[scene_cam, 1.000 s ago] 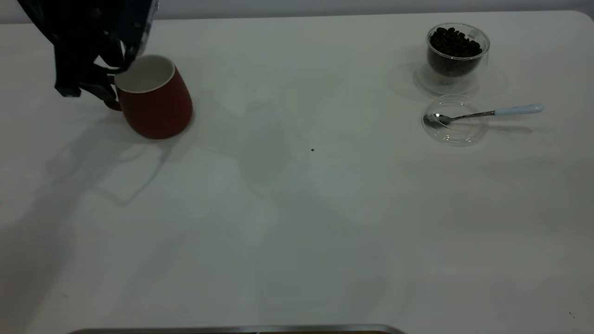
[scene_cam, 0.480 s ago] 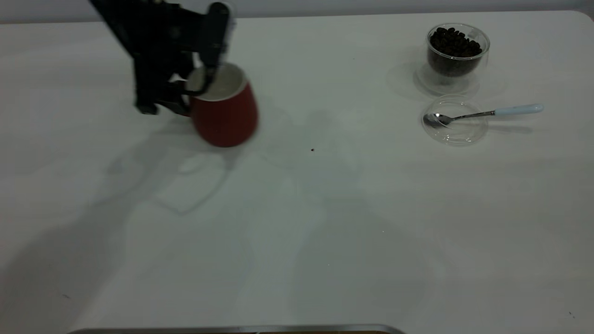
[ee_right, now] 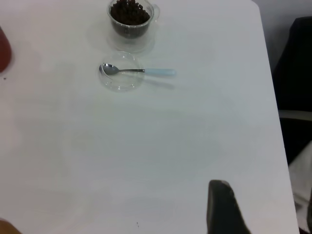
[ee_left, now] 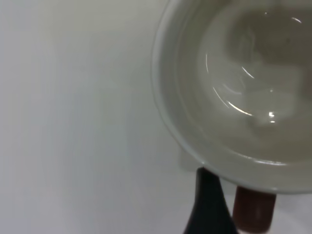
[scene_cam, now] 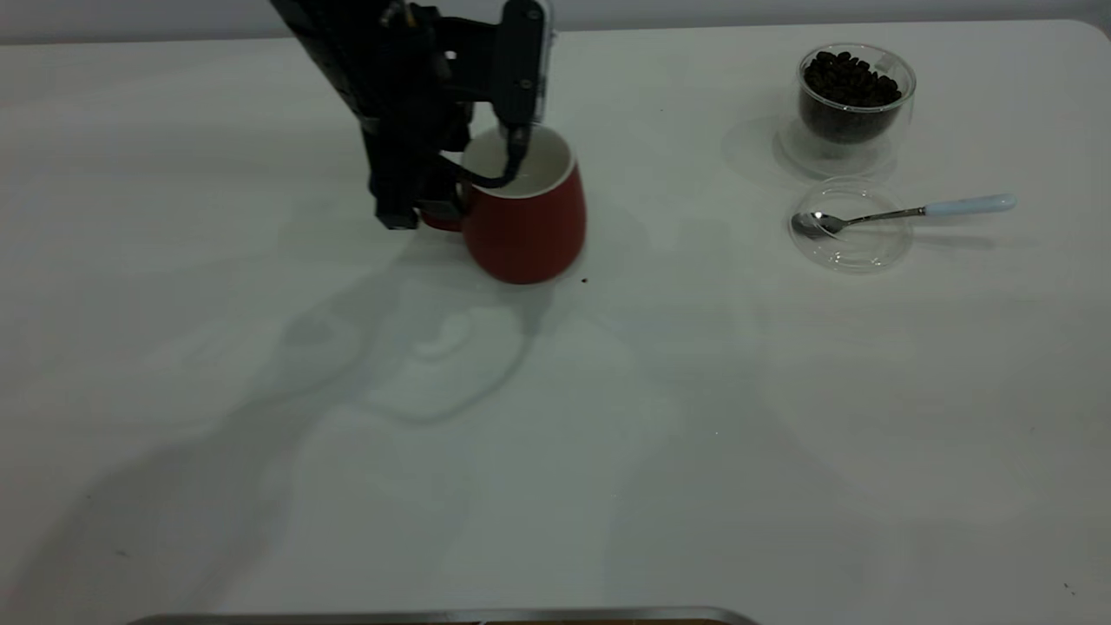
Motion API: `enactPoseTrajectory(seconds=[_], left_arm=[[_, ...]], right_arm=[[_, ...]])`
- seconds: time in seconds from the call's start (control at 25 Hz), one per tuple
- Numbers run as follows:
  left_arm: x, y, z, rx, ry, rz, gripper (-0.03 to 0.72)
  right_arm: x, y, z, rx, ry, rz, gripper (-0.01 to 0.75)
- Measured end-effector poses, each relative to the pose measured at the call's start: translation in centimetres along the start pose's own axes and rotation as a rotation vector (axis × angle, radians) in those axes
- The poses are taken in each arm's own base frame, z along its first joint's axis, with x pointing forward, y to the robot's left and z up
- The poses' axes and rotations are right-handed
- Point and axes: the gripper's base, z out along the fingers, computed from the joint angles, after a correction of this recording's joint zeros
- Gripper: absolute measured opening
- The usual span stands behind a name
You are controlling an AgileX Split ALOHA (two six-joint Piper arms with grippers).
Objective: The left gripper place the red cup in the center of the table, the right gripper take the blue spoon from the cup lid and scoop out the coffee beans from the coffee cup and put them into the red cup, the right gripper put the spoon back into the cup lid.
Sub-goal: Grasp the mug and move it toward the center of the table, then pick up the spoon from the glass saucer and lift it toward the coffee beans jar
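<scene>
Exterior view: the left gripper (scene_cam: 469, 187) had its fingers open by the cup (scene_cam: 523, 217) at the handle side, near table (scene_cam: 555, 451) centre.

Left wrist view: a finger (ee_left: 208, 207) touched the rim.

Right wrist view: the right gripper (ee_right: 229, 209) was well apart from the spoon (ee_right: 139, 71); finger state could not be told.

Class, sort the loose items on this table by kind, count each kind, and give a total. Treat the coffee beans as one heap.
Cups: 2, the red cup and the coffee cup
Lids: 1, the cup lid
Spoons: 1, the blue spoon
Bean heaps: 1, the coffee beans
Total: 5
</scene>
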Motion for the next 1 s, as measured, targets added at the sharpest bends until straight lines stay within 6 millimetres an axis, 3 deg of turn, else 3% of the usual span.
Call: enactPoseTrajectory(seconds=[0.16,0.32,0.48,0.68,0.8,0.92,1.0], left_arm=[[-0.5,1.8,-4.9,-0.025,0.000,-0.080,0.587],[-0.8,3.7,-13.5,-0.090,-0.018,-0.204,0.587],[-0.2,3.7,-23.2,-0.152,-0.050,-0.412,0.587],[1.7,0.8,-34.4,-0.227,-0.084,-0.648,0.587],[3.4,-1.7,-39.5,-0.282,-0.078,-0.771,0.587],[5.0,-4.6,-43.0,-0.296,-0.049,-0.874,0.587],[5.8,-6.3,-44.0,-0.273,-0.021,-0.920,0.587]], right_arm=[[0.0,0.0,0.0,0.000,0.000,0.000,0.441],[0.0,0.0,0.0,0.000,0.000,0.000,0.441],[0.0,0.0,0.0,0.000,0.000,0.000,0.441],[0.0,0.0,0.0,0.000,0.000,0.000,0.441],[0.0,0.0,0.0,0.000,0.000,0.000,0.441],[0.0,0.0,0.0,0.000,0.000,0.000,0.441],[0.0,0.0,0.0,0.000,0.000,0.000,0.441]])
